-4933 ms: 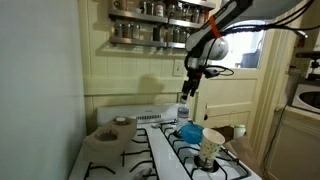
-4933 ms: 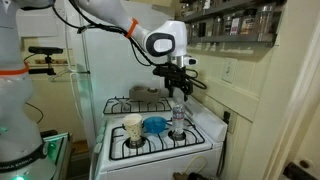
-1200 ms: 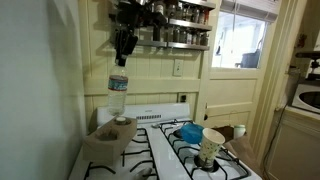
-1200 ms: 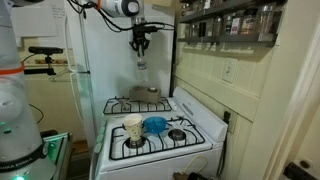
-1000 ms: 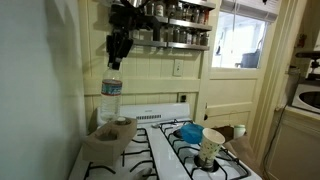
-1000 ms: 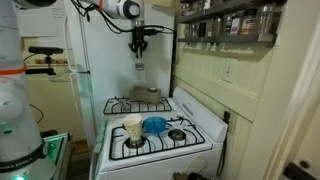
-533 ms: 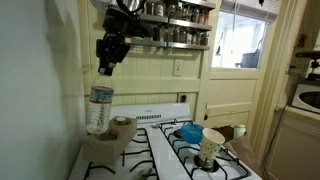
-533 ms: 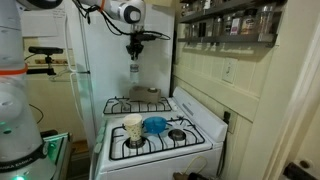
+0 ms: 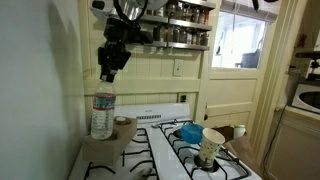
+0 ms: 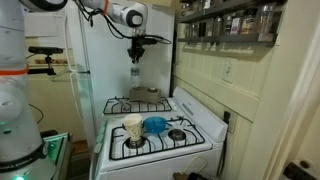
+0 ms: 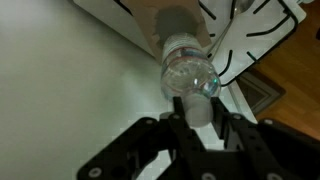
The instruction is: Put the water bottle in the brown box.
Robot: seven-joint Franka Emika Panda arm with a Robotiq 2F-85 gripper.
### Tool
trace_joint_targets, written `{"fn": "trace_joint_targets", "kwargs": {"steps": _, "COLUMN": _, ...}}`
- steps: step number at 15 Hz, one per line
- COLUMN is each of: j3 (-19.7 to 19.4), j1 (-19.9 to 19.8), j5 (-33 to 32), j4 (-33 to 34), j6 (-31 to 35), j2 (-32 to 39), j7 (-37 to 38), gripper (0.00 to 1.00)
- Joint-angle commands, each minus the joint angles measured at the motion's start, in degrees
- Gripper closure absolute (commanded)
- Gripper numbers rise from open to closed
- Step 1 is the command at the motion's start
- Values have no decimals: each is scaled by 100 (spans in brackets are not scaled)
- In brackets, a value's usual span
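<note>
1. Nearest to us in an exterior view, a patterned paper cup (image 10: 133, 128) stands at the front of the white worktop (image 10: 203, 133). A blue bowl-like thing (image 10: 155, 124) sits just beside it.
2. Farther back on the same worktop lies the brown box (image 10: 150, 96), low and wide. We also see it in an exterior view (image 9: 112, 133) at the worktop's far corner, by the pale wall.
3. By the box, the water bottle (image 10: 135, 72) hangs upright in the air, clear of the worktop. In an exterior view the water bottle (image 9: 101, 115) overlaps the box's edge, with its base near the level of the box's rim. We cannot tell whether it is directly above the opening or just to one side.
4. The hand (image 10: 135, 57) comes down from above, its fingers clamped on the top of the bottle. In the wrist view we look straight down the bottle (image 11: 187, 72), whose neck is pinched inside the hand (image 11: 198, 112). Below it there is a pale surface, and a blurred tan shape lies beyond.
5. Farthest from us, a shelf of spice jars (image 10: 225, 25) is fixed high on the wall behind the worktop.
</note>
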Motion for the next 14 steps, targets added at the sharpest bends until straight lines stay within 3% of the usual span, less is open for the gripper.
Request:
{"fn": "trace_joint_targets", "kwargs": {"steps": 1, "j3": -32, "j1": -4, "j5": -185, "j4": 69, "j6": 38, "j2": 159, "j7": 138, "gripper": 92}}
{"fn": "trace_joint_targets", "kwargs": {"steps": 8, "j3": -70, "j1": 36, "j5": -590, "j4": 262, "j6": 171, "j2": 431, "j7": 368, "gripper": 92}}
{"fn": "trace_joint_targets", "kwargs": {"steps": 14, "j3": 132, "j1": 196, "j5": -740, "j4": 496, "j6": 10, "j2": 818, "j7": 271, "gripper": 92}}
